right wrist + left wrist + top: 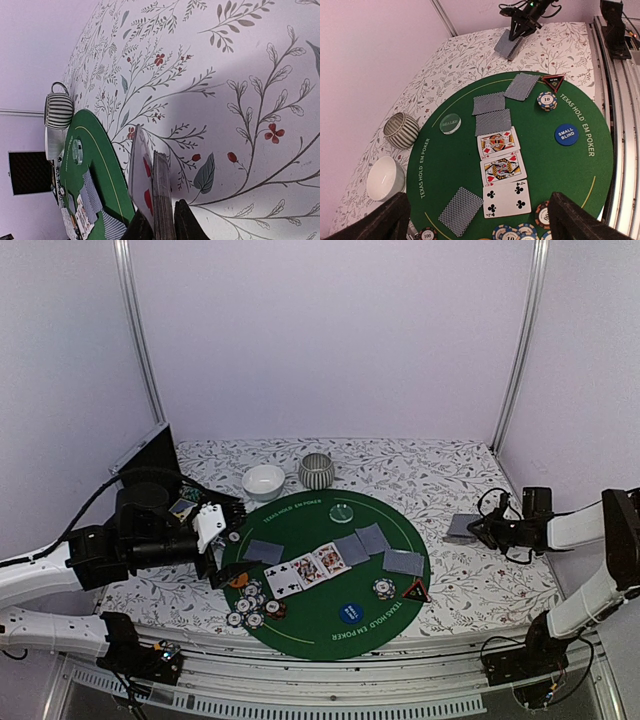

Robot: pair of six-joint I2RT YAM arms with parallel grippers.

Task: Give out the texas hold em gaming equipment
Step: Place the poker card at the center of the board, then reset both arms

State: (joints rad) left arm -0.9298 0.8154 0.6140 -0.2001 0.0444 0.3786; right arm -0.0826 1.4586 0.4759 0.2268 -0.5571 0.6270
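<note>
Right tool [161,227] is pinching the card deck [161,190] on the table [500,580], right of the green mat [310,625]. Left tool [477,220] is hanging wide open w/ nothing in it.

Risk: outer card [140,175] is peeling off the pack, so a loosening grip could be dropping it face-up or fanning the lot.

Deck is standing tilted on edge, long axis approx left-right, pointing at the mat.

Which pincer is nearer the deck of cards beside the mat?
Right. The right pincer grips the deck of cards; the left pincer hovers open at the opposite edge of the mat.
</note>
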